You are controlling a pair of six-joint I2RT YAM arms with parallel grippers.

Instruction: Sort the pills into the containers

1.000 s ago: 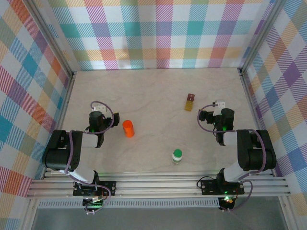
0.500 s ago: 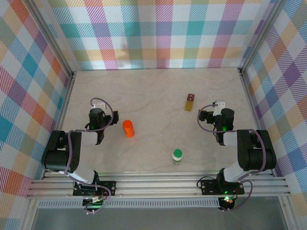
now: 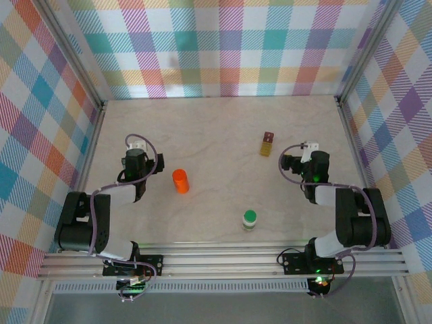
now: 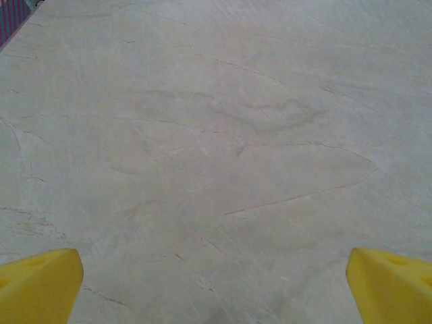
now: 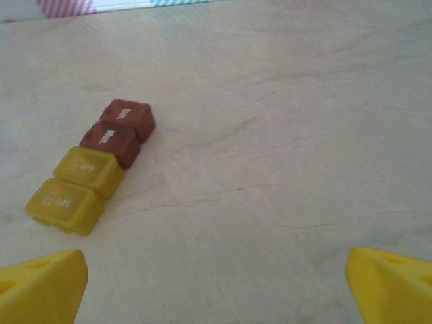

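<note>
My left gripper point(image 4: 216, 290) hangs over bare tabletop point(image 3: 216, 128) near the left edge, its 2 yellow fingertips point(image 4: 37, 283) spread wide apart with nothing between them. My right gripper point(image 5: 216, 287) sits near the right edge, its jaws likewise wide apart and holding nothing. In the right wrist view, a strip pill organizer point(image 5: 91, 165) lies flat ahead and to the left of the fingertips, clear of them, with 2 dark red compartments at its far end, 2 yellow ones at its near end, and all lids down. An orange pill bottle point(image 3: 180, 181) stands left of the tabletop's centre, beside my left arm. A small green-capped bottle point(image 3: 250, 219) stands close to the near edge, right of centre.
</note>
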